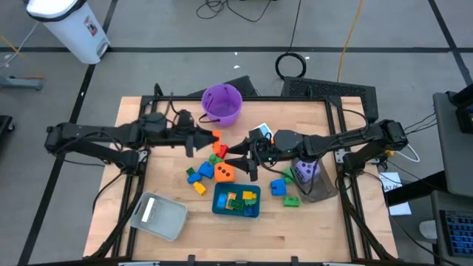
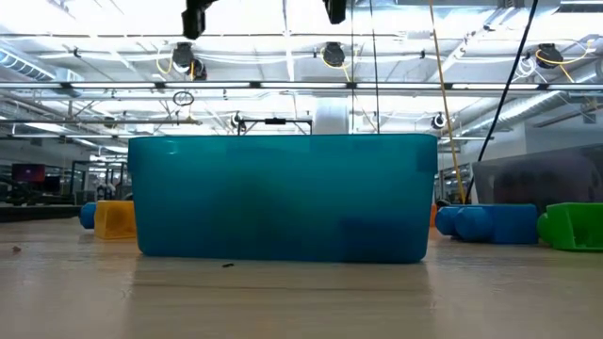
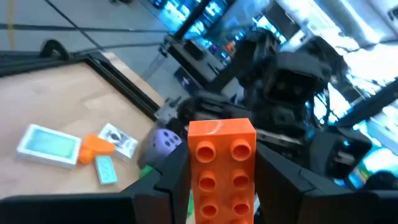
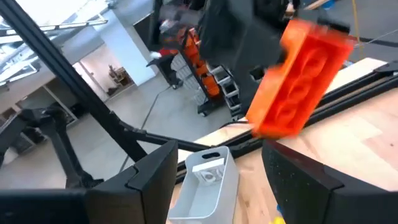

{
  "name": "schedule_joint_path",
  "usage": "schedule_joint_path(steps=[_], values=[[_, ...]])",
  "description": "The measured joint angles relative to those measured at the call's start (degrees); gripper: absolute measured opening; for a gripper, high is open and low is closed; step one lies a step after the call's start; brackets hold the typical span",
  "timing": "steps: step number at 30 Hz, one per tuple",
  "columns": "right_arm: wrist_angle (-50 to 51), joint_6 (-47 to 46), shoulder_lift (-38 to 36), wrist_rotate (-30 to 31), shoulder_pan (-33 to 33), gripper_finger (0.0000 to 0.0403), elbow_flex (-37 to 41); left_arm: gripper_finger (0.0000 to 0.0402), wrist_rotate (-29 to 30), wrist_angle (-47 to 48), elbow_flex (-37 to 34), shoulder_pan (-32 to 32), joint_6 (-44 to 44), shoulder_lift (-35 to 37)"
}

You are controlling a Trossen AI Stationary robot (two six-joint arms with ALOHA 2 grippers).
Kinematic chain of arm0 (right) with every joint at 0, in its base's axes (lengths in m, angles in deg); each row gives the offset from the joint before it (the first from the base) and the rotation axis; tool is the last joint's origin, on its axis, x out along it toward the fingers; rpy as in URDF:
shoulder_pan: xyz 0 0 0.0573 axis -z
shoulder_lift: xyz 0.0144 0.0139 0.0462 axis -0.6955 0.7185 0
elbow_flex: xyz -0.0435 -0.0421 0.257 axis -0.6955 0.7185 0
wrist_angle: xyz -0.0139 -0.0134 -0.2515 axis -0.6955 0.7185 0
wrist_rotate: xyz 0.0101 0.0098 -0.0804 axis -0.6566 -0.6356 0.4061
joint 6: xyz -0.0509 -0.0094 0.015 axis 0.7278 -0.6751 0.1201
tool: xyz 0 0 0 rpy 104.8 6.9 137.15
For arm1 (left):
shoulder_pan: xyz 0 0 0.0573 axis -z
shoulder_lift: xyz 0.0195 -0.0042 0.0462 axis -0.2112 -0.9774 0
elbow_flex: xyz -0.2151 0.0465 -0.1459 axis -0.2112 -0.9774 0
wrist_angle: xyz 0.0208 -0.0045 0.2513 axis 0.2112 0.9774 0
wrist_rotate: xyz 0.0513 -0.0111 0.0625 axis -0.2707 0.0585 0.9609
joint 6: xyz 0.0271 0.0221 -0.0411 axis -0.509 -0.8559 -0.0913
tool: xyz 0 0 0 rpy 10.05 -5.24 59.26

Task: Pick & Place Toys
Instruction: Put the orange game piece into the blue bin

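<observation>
the left tool point(image 3: 221, 186) was clamped on an orange brick point(image 1: 216, 137), held above the worktop point(image 1: 295, 229) near its middle, between the purple bucket point(image 1: 222, 103) and the teal tray point(image 1: 219, 203). to do this step well, it seemed best to pass the brick to the right tool, then release. the brick point(image 3: 221, 165) looked glossy, two studs wide, gripped by its sides. the right tool point(image 4: 217, 180) stood released, facing the brick and just beside the orange dice point(image 1: 225, 173).
</observation>
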Motion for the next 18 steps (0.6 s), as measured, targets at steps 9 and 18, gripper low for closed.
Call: schedule_joint_path(steps=[9,18], values=[[-0.27,-0.52,0.63,-0.17,0.8,0.0226,0.0,0.0145,-0.95,-12.47,-0.06,3.52,-2.7,-7.04],[-1.11,-0.02,0.56,-0.46,0.91,0.0226,-0.11,0.0145,-1.12,-16.4,-0.1,5.09,-5.76,-7.17]])
